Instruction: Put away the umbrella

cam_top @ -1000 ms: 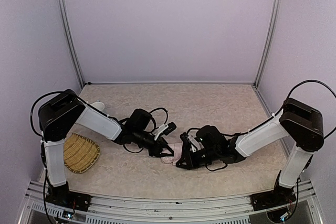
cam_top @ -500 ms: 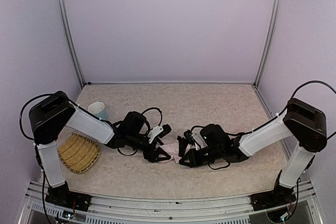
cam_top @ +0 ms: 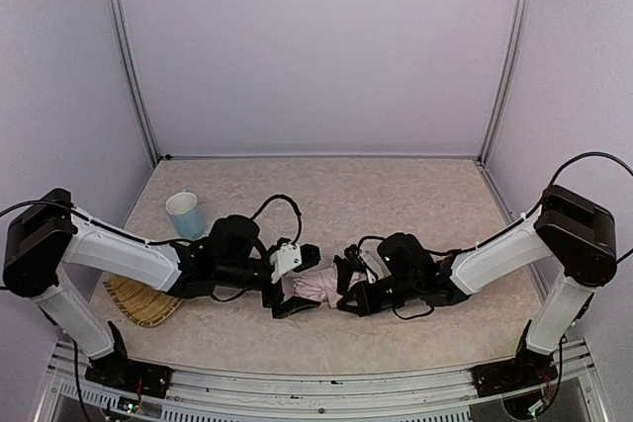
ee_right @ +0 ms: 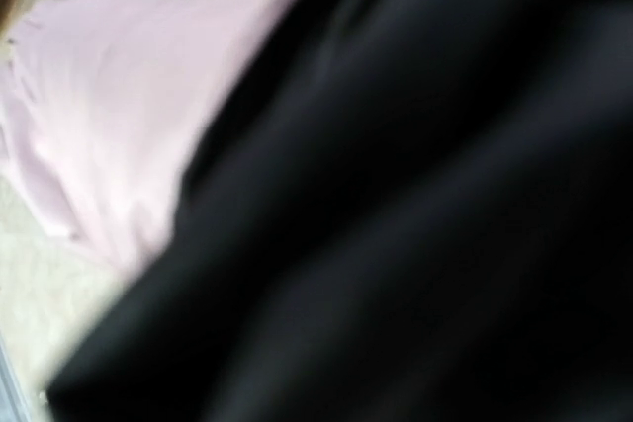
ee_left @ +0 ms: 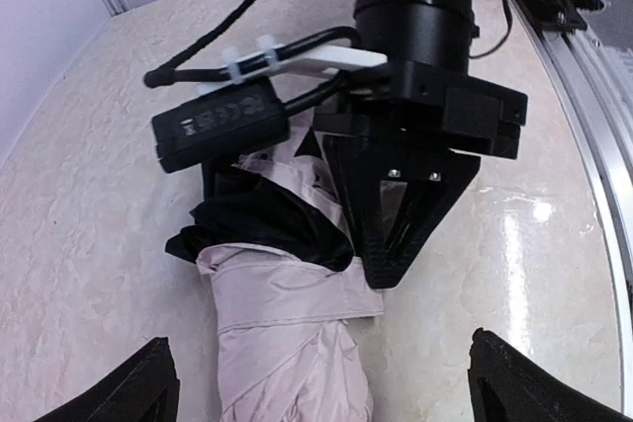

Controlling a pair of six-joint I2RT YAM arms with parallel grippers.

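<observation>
The umbrella (cam_top: 316,289) lies folded on the table between the two arms, its pale pink canopy (ee_left: 287,333) bunched and wrapped by a band, black underside (ee_left: 262,219) spilling out behind. My left gripper (cam_top: 296,283) is wide open, its fingertips (ee_left: 143,387) either side of the pink end without touching it. My right gripper (cam_top: 347,292) comes from the right; its fingers (ee_left: 384,234) are shut together on the loose end of the umbrella's band. The right wrist view is filled by blurred black fabric, with pink cloth (ee_right: 119,96) at upper left.
A woven basket (cam_top: 140,307) lies at the left, partly under my left arm. A pale blue cup (cam_top: 185,214) stands behind it. Purple walls close three sides, and a metal rail (cam_top: 316,382) runs along the front edge.
My left gripper has opened, let go of the umbrella and moved up. The right gripper has closed on the umbrella.
</observation>
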